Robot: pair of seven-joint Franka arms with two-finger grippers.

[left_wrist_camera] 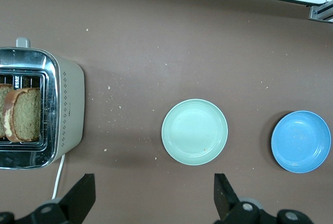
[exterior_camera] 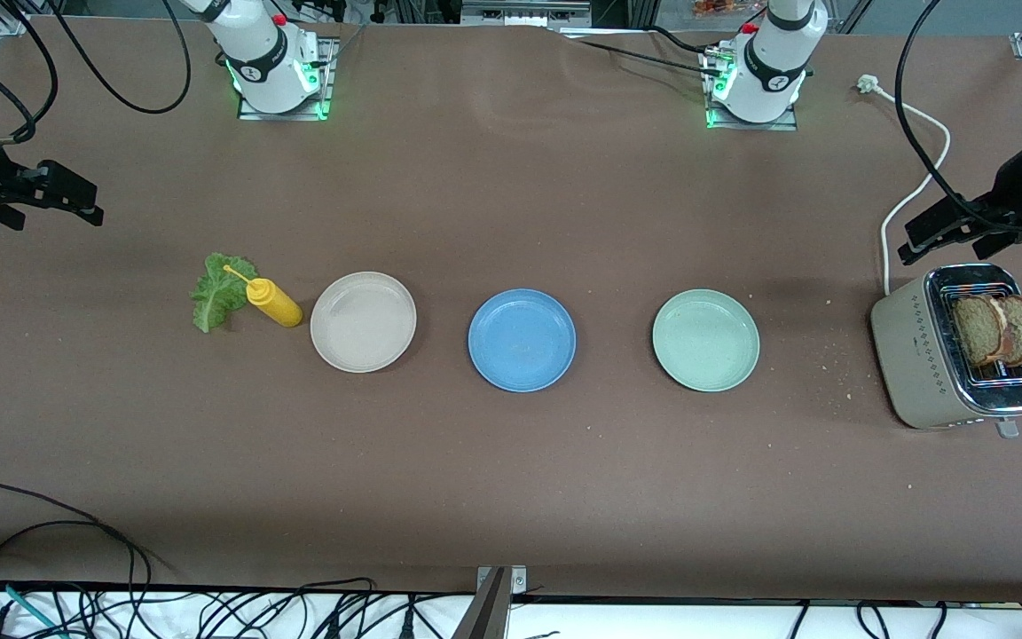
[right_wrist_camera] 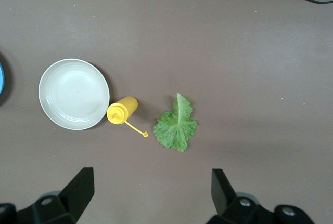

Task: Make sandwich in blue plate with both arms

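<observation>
Up by the right arm's end of the table, the right gripper [exterior_camera: 76,197] hangs in the air with its fingers [right_wrist_camera: 78,187] spread wide and nothing between them. Below it on the brown table [exterior_camera: 511,497] lie a lettuce leaf [exterior_camera: 218,291] and a yellow squeeze bottle [exterior_camera: 273,302] close beside the leaf, with a beige-white plate [exterior_camera: 363,321] just beside the bottle. The blue plate [exterior_camera: 522,340] sits mid-table, bare, well apart from both grippers. A pale green plate [exterior_camera: 705,340] follows. The left gripper [exterior_camera: 937,232] hangs high over the table, off to the side of the toaster [exterior_camera: 919,355], jaws wide and holding nothing; two bread slices [exterior_camera: 999,330] stand in its slots.
</observation>
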